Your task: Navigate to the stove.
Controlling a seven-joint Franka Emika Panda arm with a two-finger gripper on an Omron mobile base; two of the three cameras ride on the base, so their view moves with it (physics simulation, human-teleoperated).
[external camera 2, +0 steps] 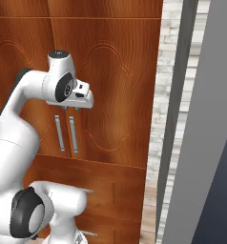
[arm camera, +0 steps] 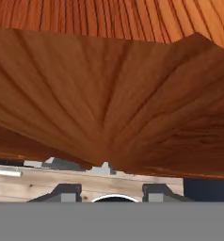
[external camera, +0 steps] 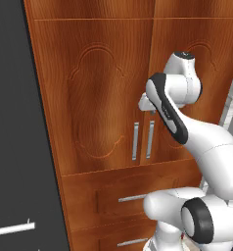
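The arm stands right in front of a tall wooden cabinet [external camera: 104, 93] with carved double doors and two steel handles [external camera: 143, 140] side by side. Drawers [external camera: 128, 198] sit below the doors. The hand [external camera 2: 71, 109] hangs down just before the door panels, close above the handles; its fingertips [arm camera: 67, 192] show well apart, so it is spread and holding nothing. A dark panel [external camera: 15, 147] with a pale bar fills the left. To the right runs a pale brick wall [external camera 2: 168, 95] beside a grey frame [external camera 2: 206, 143]. I can't see the stove from here
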